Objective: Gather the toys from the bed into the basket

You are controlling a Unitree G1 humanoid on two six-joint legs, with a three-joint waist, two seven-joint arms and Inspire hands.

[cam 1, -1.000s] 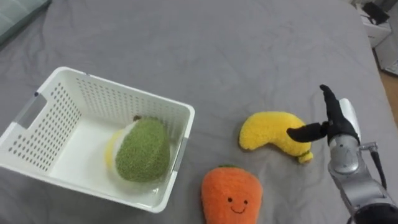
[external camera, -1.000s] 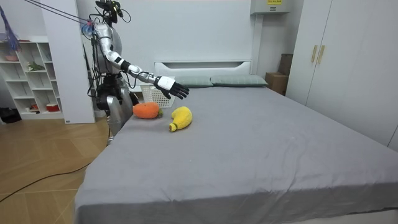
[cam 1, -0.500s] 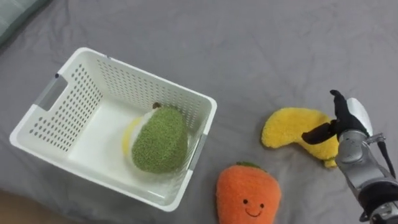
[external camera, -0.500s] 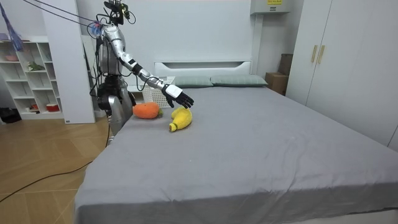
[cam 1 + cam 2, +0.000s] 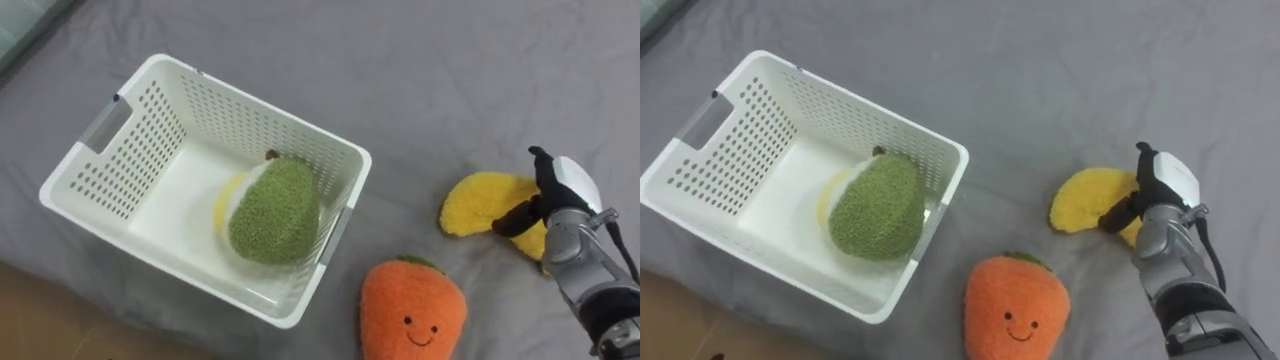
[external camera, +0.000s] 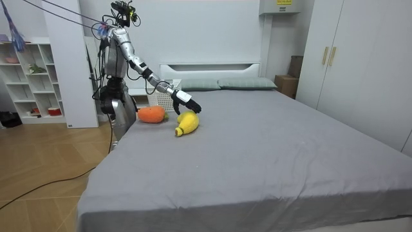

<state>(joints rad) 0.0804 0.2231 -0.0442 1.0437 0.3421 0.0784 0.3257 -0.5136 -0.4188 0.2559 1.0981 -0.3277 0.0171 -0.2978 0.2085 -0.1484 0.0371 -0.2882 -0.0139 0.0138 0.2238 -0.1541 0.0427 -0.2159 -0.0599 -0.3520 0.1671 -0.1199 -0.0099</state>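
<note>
Yellow plush banana (image 5: pixel 475 198) lies on the grey bed (image 5: pixel 480 70) near the carrot plush (image 5: pixel 412 318), my right hand (image 5: pixel 565 190) on it with fingers straight, unclenched, green plush (image 5: pixel 275 210) inside the white basket (image 5: pixel 150 85).

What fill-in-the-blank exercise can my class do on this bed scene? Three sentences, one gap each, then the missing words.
The green plush toy lies ____ the white basket. The robot's right hand is over the ____ banana toy. The smiling carrot toy on the grey bed is ____ in colour.
Missing words: inside; yellow; orange.
</note>
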